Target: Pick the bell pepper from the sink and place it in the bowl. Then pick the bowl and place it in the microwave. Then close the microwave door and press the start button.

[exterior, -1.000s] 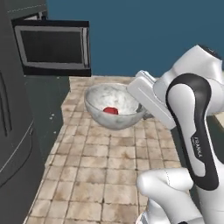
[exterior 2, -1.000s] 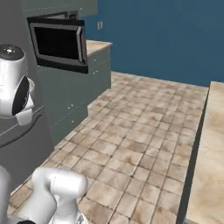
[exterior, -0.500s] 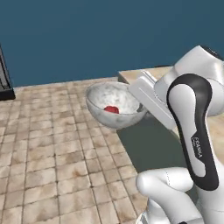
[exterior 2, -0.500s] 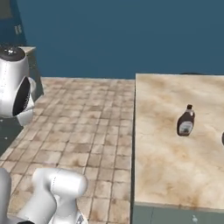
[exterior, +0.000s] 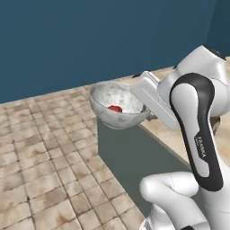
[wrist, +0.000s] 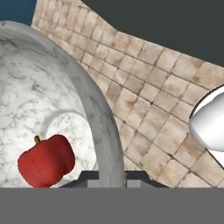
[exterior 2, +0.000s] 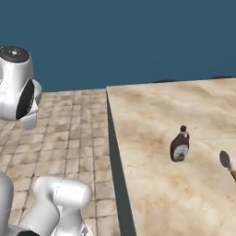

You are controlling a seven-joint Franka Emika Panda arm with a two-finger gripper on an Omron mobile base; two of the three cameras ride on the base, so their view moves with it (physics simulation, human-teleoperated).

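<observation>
So right now you're carrying the bowl (exterior: pixel 118 106) out in front of the arm, and the claw (wrist: pixel 109 177) is pinching its rim, one finger inside and one outside, so it's clamped on the wall of the bowl. The pepper (wrist: pixel 46 160) is sitting in the bottom of the bowl, just beside the gripped edge. The thing that matters for your next move: the microwave isn't anywhere ahead of you. You're facing a blue wall, tiled floor and a counter (exterior 2: pixel 175 133) with a brown bottle (exterior 2: pixel 179 144) on it. My guess is you're needing to keep turning the base before reaching anywhere.
</observation>
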